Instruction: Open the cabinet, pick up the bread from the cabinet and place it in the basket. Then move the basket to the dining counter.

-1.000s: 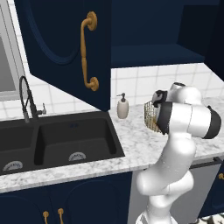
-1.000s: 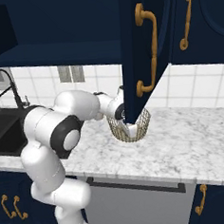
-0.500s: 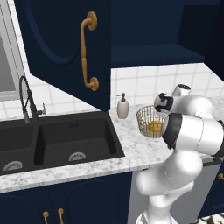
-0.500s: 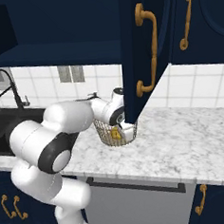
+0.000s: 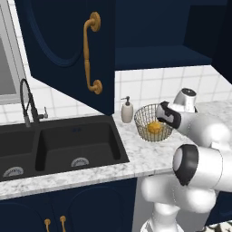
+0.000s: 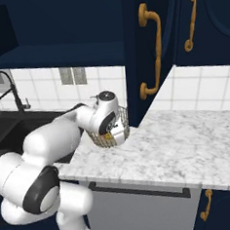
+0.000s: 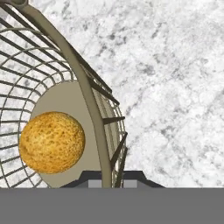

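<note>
Pincer [image 7: 106, 177]: pinching the basket rim, bottom centre of the hand view.
Basket [image 5: 153, 123]: left, over the marbled counter [image 5: 136, 158].
Bread [image 7: 51, 142]: inside the basket, lower left.

Franka Panda arm [image 5: 199, 154] in a simulated kitchen.
Glossy white rounded shell segments, dark grey-black joint caps, a round grey disc on the wrist.
</note>
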Controlling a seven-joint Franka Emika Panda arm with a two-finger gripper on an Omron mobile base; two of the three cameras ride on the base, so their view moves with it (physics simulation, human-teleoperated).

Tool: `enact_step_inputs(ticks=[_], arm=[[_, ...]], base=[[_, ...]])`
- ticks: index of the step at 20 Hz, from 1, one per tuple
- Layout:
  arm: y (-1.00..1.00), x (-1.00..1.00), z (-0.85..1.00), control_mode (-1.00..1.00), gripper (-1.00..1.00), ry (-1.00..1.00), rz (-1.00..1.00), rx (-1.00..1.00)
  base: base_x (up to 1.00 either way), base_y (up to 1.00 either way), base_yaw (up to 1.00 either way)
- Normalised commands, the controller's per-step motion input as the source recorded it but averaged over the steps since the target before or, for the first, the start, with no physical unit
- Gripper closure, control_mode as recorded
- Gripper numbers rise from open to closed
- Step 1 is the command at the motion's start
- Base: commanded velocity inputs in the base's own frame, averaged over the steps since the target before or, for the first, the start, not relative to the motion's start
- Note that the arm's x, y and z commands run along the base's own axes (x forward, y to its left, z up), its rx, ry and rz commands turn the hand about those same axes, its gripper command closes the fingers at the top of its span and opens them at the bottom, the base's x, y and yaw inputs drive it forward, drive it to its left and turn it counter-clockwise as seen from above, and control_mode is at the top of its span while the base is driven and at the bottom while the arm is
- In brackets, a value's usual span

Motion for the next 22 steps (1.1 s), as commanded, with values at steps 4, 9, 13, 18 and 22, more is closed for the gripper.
enact_step_inputs(ticks=[4,9,13,18,22], arm=[[0.2,-0.45,0.64,-1.0,1.0,-0.12,-0.05,0.0],[0.02,-0.61,0.8,-1.0,1.0,-0.08,-0.03,0.0],[0.0,-0.81,0.61,-1.0,1.0,-0.01,-0.05,0.0],[0.0,-0.97,0.62,-1.0,1.0,0.0,-0.02,0.0],[0.0,-0.89,0.64,-1.0,1.0,0.0,0.0,0.0]], base=[[0.0,0.0,0.0],[0.0,0.0,0.0],[0.0,0.0,0.0],[0.0,0.0,0.0],[0.0,0.0,0.0]])
